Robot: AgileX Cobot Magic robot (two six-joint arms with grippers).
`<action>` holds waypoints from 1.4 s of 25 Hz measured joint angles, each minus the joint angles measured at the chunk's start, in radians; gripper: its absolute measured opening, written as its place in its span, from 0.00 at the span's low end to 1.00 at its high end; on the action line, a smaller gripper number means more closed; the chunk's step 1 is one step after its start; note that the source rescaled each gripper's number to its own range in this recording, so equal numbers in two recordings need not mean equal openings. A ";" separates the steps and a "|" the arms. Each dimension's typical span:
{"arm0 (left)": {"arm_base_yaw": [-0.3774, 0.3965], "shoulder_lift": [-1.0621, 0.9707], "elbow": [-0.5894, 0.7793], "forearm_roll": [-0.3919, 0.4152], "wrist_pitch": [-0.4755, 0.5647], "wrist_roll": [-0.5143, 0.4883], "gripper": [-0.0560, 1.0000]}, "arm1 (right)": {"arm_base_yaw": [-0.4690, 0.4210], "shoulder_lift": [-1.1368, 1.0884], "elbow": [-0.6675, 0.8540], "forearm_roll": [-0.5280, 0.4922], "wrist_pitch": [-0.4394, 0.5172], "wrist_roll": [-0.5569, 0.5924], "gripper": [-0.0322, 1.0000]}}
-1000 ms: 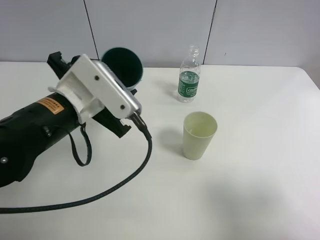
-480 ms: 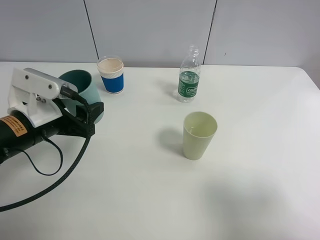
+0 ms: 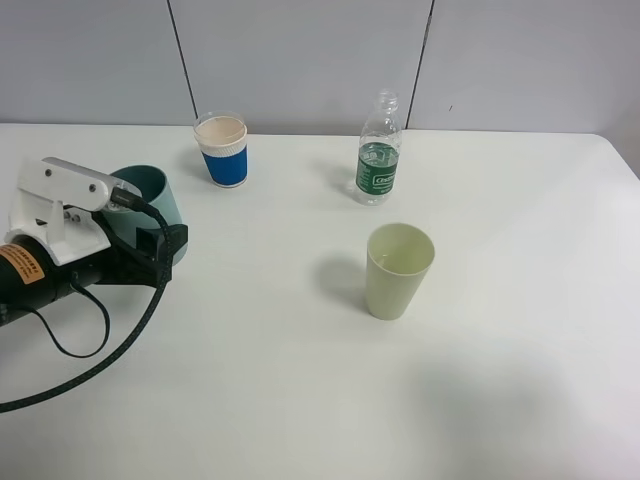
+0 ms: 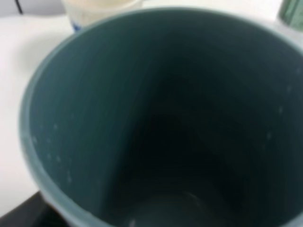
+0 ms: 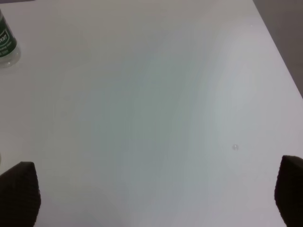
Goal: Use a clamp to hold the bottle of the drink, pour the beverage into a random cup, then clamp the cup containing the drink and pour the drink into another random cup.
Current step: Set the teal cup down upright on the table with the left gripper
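The teal cup (image 3: 158, 205) sits at the left of the frame, clenched in the left pincer (image 3: 160, 245). The bottle (image 3: 378, 152) stands upper centre on the worktop (image 3: 500, 350), the pale green cup (image 3: 399, 271) below it. The right pincer (image 5: 151, 198) is spread wide, grasping nothing.

The left gripper (image 3: 165, 245) hides the lower side of the teal cup (image 3: 150, 195). In the right wrist picture, the bottle (image 5: 5, 42) is cut off at the upper left edge. The blue cup (image 4: 97, 8) is blurred, cropped at the top.
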 joint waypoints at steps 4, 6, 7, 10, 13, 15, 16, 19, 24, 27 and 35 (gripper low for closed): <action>0.063 0.085 0.000 0.088 -0.053 0.000 0.06 | 0.000 0.000 0.000 0.000 0.000 0.000 0.99; 0.092 0.137 0.000 0.139 -0.115 0.000 0.06 | 0.000 0.000 0.000 0.000 0.000 0.000 0.99; 0.103 0.165 0.000 0.160 -0.152 0.000 0.06 | 0.000 0.000 0.000 0.000 0.000 0.000 0.99; 0.122 0.244 -0.001 0.198 -0.253 0.000 0.06 | 0.000 0.000 0.000 0.000 0.000 0.000 0.99; 0.125 0.310 -0.007 0.218 -0.280 0.000 0.06 | 0.000 0.000 0.000 0.000 0.000 0.000 0.99; 0.125 0.344 -0.021 0.226 -0.282 0.000 0.06 | 0.000 0.000 0.000 0.000 0.000 0.000 0.99; 0.125 0.354 -0.028 0.229 -0.283 0.000 0.06 | 0.000 0.000 0.000 0.000 0.000 0.000 0.99; 0.125 0.380 -0.047 0.239 -0.285 0.000 0.06 | 0.000 0.000 0.000 0.000 0.000 0.000 0.99; 0.125 0.390 -0.060 0.252 -0.285 0.000 0.06 | 0.000 0.000 0.000 0.000 0.000 0.000 0.99; 0.125 0.390 -0.060 0.253 -0.285 0.000 0.06 | 0.000 0.000 0.000 0.000 0.000 0.000 0.99; 0.125 0.390 -0.060 0.253 -0.285 0.000 0.06 | 0.000 0.000 0.000 0.000 0.000 0.000 0.99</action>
